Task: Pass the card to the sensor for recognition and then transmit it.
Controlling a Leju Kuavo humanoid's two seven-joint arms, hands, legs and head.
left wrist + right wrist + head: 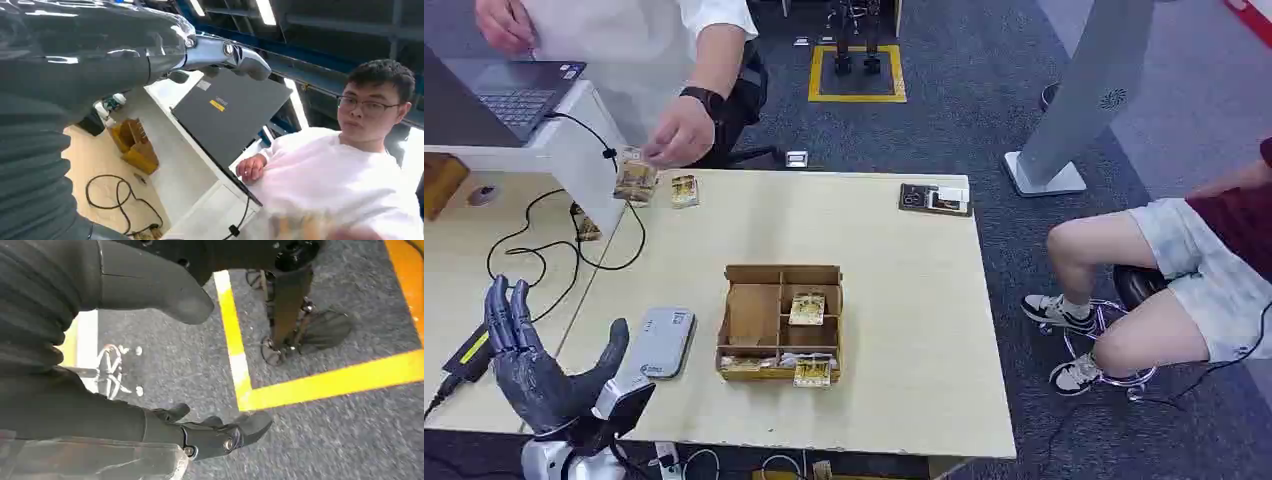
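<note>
Card in person's hand, well apart from empty left hand

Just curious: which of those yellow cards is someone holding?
The far-left card, pinched by the person's hand; the others lie on the table or in the box.

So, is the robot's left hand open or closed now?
Open. The left hand is raised beside the table with fingers straight and spread, thumb apart, holding nothing.
</note>
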